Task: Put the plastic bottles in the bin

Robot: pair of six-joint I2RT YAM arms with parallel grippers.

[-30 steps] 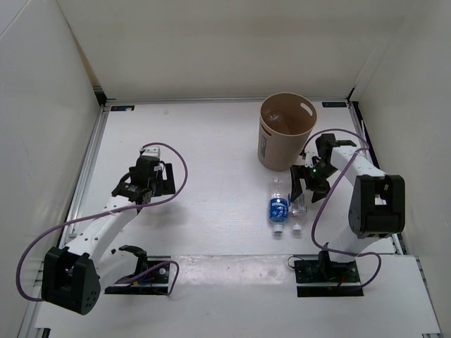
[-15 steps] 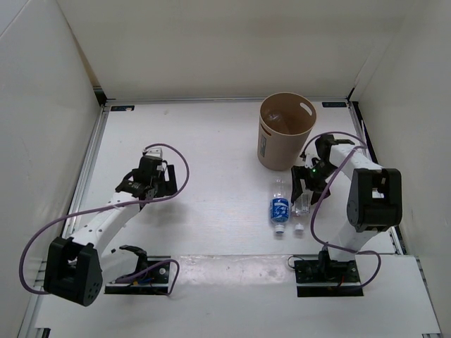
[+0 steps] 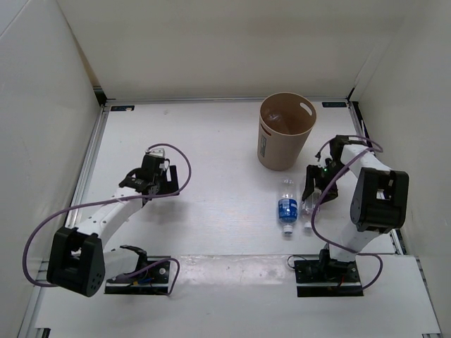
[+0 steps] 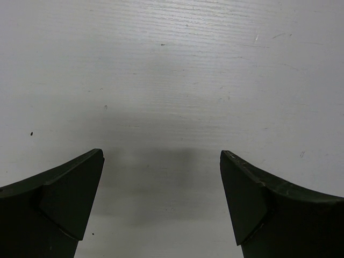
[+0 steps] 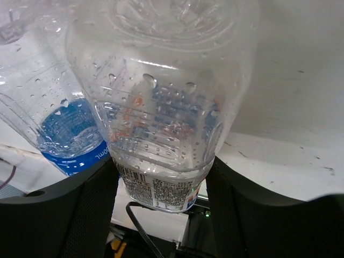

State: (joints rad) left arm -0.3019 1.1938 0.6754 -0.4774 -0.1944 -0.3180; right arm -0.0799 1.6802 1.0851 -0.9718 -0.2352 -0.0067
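The white-labelled bottle point(image 5: 161, 123) is the item in hand. It sits between the fingers point(image 5: 80, 209) of the right end effector point(image 5: 160, 166), which are closed against its two sides at the printed label. The overhead view places this bottle on the right of the worktop point(image 3: 211, 141), near the bin point(image 3: 282, 151) on the bin's near side. I cannot tell whether it is clear of the surface.

The blue-labelled bottle point(image 3: 287, 208) lies on its side just beside the held one, to its left. In the wrist view the two look close enough to touch.

Procedure for this step, as I judge it:

1. Confirm the grip before moving. The wall is thin clear plastic and will likely give under pressure, so I would look for the fingers to be seated squarely and not on a taper.
2. Raise the bottle straight up first. A sideways start risks sweeping the blue-labelled neighbour away.
3. Gain enough height to pass over the rim; the bin is tall relative to the bottles.
4. Travel to the centre of the opening, then release. A release near the rim may bounce the bottle out.

The left end effector point(image 4: 161, 161) hangs over bare worktop on the left, fingers wide apart and holding nothing. I would leave it parked.
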